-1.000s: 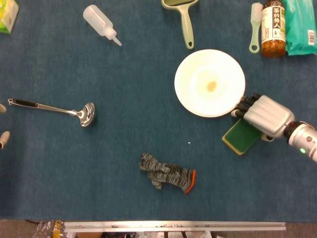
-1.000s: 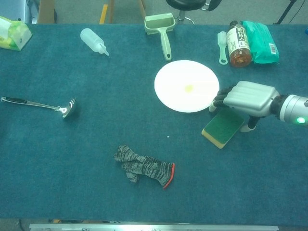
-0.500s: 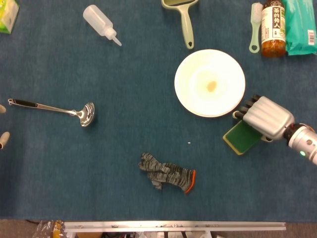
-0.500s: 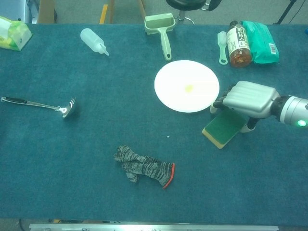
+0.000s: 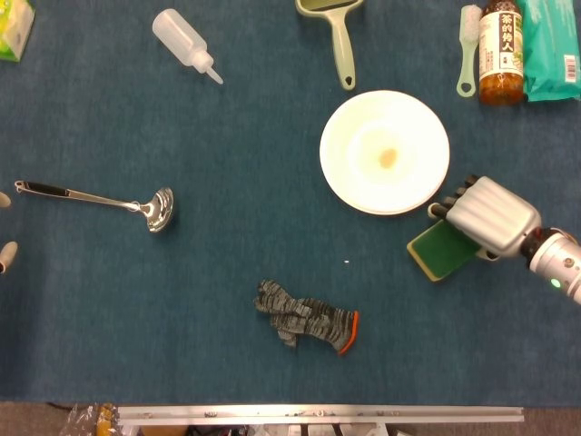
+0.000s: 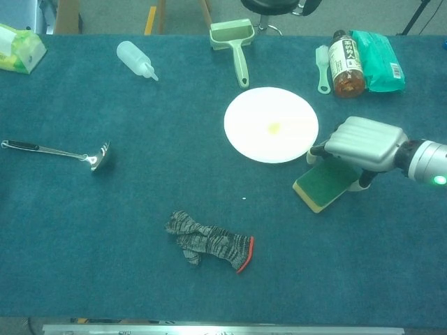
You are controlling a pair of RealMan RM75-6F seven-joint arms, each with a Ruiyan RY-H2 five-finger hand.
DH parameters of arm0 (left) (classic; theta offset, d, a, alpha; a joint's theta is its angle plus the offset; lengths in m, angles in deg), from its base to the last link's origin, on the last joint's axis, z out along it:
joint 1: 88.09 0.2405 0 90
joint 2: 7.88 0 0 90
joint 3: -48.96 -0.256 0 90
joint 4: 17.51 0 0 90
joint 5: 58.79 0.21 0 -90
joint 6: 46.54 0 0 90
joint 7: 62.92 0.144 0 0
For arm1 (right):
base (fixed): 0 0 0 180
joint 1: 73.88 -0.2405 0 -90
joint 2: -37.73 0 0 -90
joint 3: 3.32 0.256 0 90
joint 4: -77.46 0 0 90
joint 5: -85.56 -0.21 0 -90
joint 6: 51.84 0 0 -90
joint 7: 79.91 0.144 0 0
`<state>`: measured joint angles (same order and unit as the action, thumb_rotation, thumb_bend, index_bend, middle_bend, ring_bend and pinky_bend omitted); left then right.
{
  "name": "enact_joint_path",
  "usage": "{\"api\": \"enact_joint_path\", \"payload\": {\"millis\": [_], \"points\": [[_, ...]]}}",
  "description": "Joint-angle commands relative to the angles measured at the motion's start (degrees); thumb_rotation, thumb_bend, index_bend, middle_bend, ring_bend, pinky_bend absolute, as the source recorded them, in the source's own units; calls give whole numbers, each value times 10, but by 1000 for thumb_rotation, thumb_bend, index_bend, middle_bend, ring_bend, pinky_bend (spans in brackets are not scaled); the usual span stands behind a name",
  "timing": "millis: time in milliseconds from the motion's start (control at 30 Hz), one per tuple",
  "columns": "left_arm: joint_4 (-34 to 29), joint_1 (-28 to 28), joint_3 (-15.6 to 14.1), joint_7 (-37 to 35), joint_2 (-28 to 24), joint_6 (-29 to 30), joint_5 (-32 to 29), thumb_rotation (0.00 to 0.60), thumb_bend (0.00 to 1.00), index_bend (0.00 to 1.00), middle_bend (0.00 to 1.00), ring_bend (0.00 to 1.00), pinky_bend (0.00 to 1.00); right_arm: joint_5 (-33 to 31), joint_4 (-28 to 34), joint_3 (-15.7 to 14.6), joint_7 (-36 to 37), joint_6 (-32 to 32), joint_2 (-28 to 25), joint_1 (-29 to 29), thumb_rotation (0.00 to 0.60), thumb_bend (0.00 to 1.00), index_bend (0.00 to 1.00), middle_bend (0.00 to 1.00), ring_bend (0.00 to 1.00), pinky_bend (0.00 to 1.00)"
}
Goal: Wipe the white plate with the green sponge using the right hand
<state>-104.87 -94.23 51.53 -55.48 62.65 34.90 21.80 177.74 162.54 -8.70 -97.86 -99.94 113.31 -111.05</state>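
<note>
The white plate (image 5: pixel 363 118) lies right of the table's centre with a small brownish spot (image 5: pixel 388 158) in its middle; the chest view shows the plate (image 6: pixel 251 132) too. Just off its lower right rim the green sponge (image 5: pixel 436 250) with a yellow edge lies tilted on the blue cloth. My right hand (image 5: pixel 488 214) sits over the sponge's far end, fingers curled down on one side and thumb on the other, gripping it; in the chest view the right hand (image 6: pixel 363 143) covers the upper part of the sponge (image 6: pixel 320 187). Only two fingertips of my left hand (image 5: pixel 5 254) show, at the left edge, apart and holding nothing.
A metal ladle (image 5: pixel 100 200) lies at the left and a grey glove (image 5: pixel 306 317) near the front. Along the back stand a squeeze bottle (image 5: pixel 184 41), a green dustpan (image 5: pixel 338 36), a brush (image 5: pixel 467 45), a tea bottle (image 5: pixel 501 50) and a green packet (image 5: pixel 552 50).
My right hand has barely moved and is still by the plate's rim, and the sponge is in almost the same place. The left hand has not moved.
</note>
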Motion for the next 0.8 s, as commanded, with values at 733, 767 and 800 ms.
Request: {"api": "enact_joint_path", "payload": {"millis": [733, 767, 800], "points": [[2, -2, 1, -5, 3, 1, 6, 600, 182, 380, 304, 221, 358, -120, 75, 81, -79, 28, -38, -45, 600, 122, 322, 527, 484, 371], [3, -2, 1, -5, 3, 2, 7, 600, 182, 380, 304, 221, 358, -131, 72, 84, -89, 34, -35, -49, 600, 122, 322, 527, 484, 371], [3, -1, 1, -6, 2, 3, 8, 600, 182, 380, 304, 221, 358, -144, 67, 87, -102, 41, -30, -55, 600, 122, 322, 527, 483, 371]]}}
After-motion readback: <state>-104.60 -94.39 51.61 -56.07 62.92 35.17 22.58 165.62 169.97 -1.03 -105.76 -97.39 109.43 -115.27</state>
